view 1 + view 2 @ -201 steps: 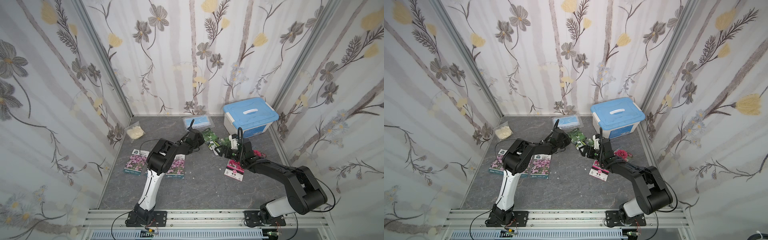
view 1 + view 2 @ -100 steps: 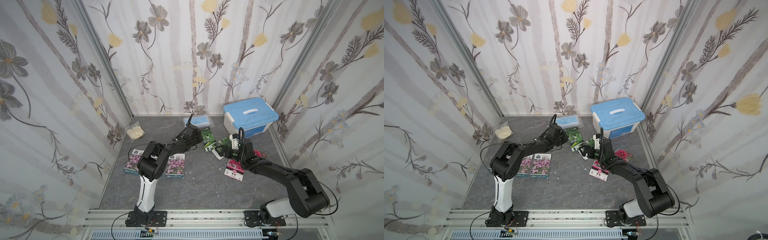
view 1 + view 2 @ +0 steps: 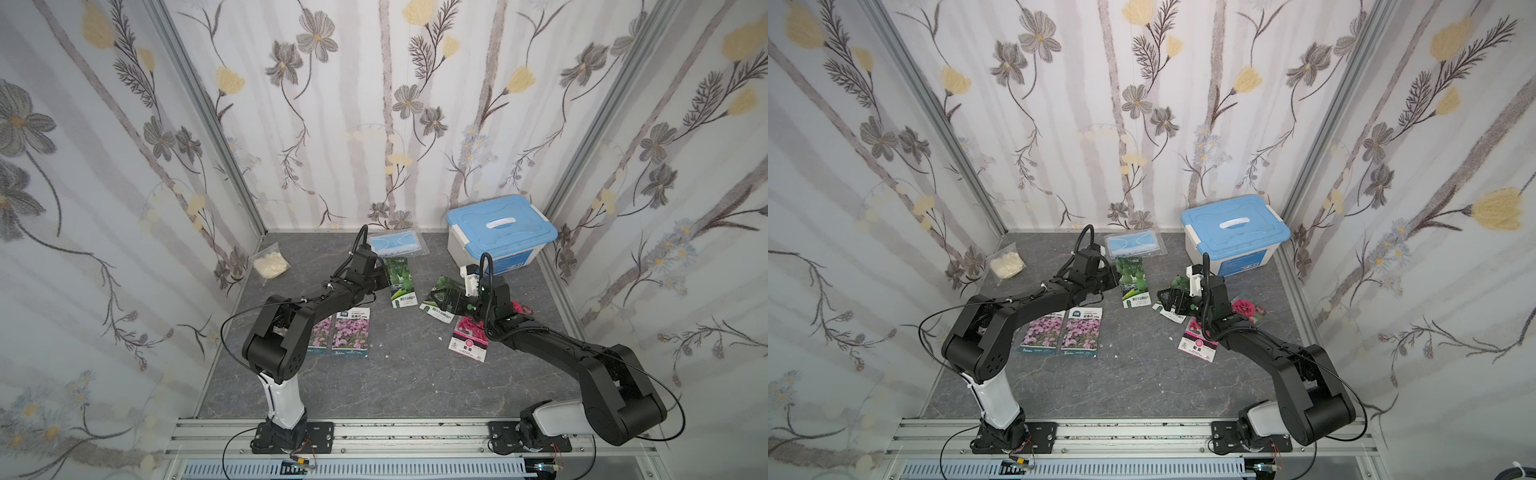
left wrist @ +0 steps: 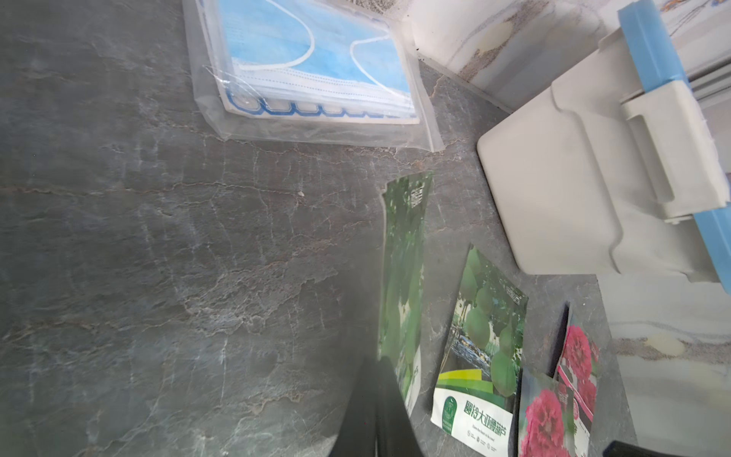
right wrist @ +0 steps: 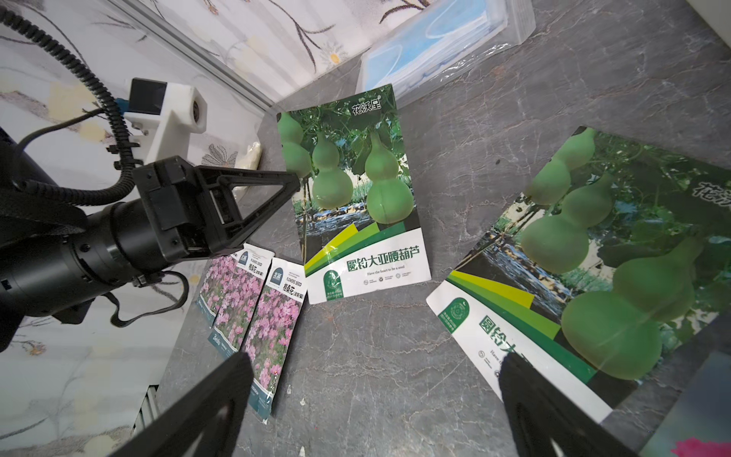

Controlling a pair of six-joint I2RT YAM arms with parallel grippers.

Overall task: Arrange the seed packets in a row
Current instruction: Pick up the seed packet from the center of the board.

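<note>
Top views: left gripper [image 3: 384, 281], clamped on gourd packet [image 3: 401, 282], has drawn it toward 9 o'clock from second gourd packet [image 3: 438, 305]; right gripper [image 3: 454, 304] jaws stay apart

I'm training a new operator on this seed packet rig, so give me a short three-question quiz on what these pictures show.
1. True or false: the right gripper is shut.
2. What does the left gripper pinch? A) the mask bag B) a gourd packet by its edge C) the blue-lidded box
3. How many purple-flower packets show in the right wrist view?
Key: 1 false, its jaws stand wide open. 2 B. 3 three, side by side.
</note>
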